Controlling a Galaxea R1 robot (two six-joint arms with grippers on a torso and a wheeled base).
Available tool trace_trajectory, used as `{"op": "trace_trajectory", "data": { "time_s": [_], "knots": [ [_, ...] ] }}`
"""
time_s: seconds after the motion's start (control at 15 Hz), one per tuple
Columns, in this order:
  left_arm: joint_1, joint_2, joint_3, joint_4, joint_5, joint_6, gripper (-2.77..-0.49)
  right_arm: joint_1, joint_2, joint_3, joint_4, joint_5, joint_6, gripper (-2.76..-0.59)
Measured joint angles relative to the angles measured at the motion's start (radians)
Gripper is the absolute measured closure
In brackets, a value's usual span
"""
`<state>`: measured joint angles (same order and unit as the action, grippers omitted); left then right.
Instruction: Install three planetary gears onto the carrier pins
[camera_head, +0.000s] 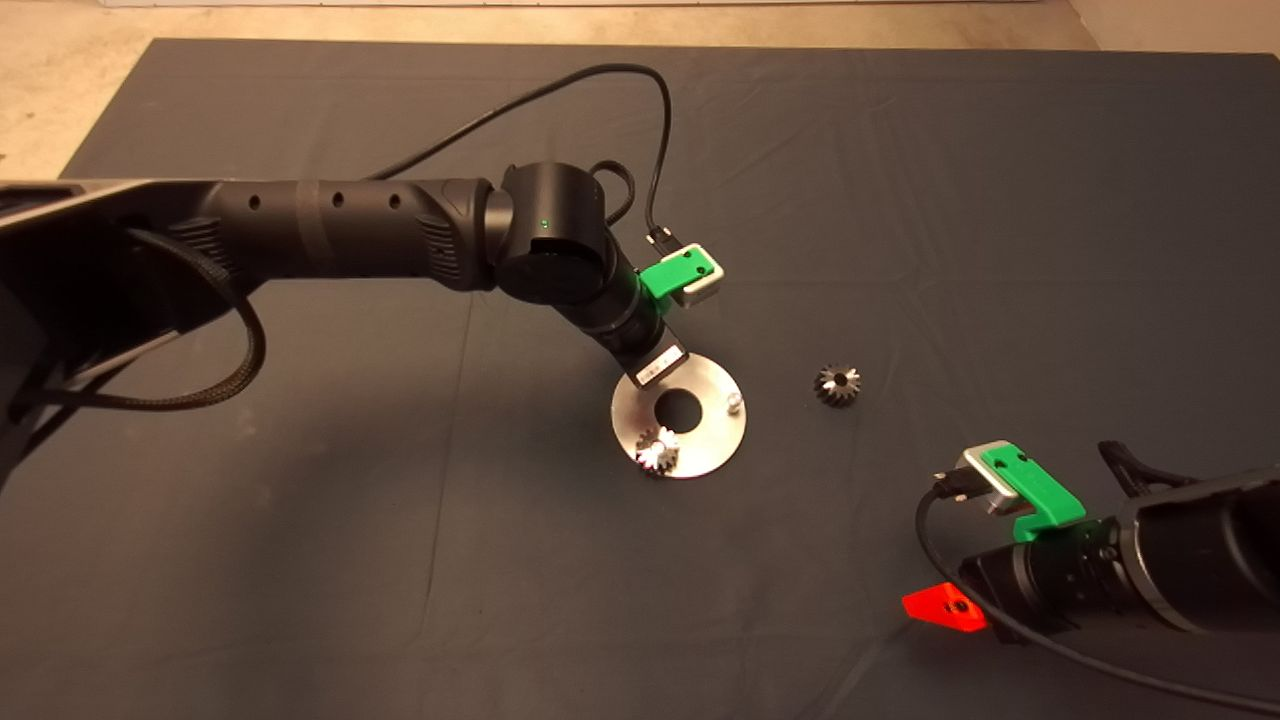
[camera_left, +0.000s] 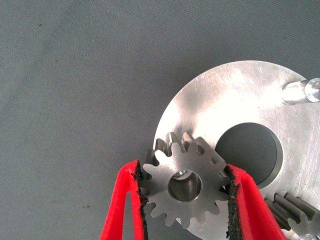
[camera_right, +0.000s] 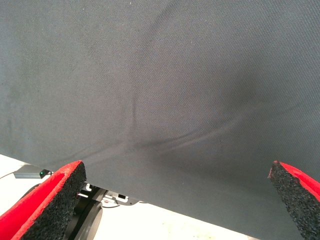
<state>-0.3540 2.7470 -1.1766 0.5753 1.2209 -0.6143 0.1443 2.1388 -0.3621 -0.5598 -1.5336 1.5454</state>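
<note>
The silver carrier disc (camera_head: 705, 440) (camera_left: 235, 100) lies mid-mat. My left gripper (camera_left: 184, 172) is shut on a silvery planetary gear (camera_left: 185, 187) at the disc's rim, and a pin top shows through the gear's centre hole. How deep the gear sits I cannot tell. In the head view the left wrist (camera_head: 650, 365) hides this gear. A second silvery gear (camera_head: 657, 452) (camera_left: 295, 212) sits on the disc's near edge. One carrier pin (camera_head: 733, 402) (camera_left: 302, 91) stands bare. A darker gear (camera_head: 838, 385) lies on the mat right of the disc. My right gripper (camera_head: 940, 607) (camera_right: 172, 195) waits open at the lower right.
The left arm (camera_head: 350, 230) spans the mat from the left, with a black cable (camera_head: 600, 90) looping above it. The dark mat (camera_head: 1000, 200) has a few creases. Pale floor (camera_head: 60, 90) shows past its far left corner.
</note>
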Motion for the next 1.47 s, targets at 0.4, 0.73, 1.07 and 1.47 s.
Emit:
{"op": "trace_trajectory", "data": {
  "time_s": [0.4,0.73,1.07,1.47],
  "knots": [
    [0.000,0.000,0.000,0.000,-0.001,0.000,-0.63,0.001,0.000,0.000,0.000,0.000,0.000,-2.75],
    [0.000,0.000,0.000,0.000,-0.002,0.001,-0.63,0.005,0.000,0.000,0.000,0.000,0.000,-2.75],
    [0.000,0.000,0.000,0.000,-0.003,0.001,-0.71,0.005,0.000,0.000,0.000,0.000,0.000,-2.75],
    [0.000,0.000,0.000,0.000,-0.006,0.001,-0.91,0.006,0.000,0.000,0.000,0.000,0.000,-2.75]
  ]
}}
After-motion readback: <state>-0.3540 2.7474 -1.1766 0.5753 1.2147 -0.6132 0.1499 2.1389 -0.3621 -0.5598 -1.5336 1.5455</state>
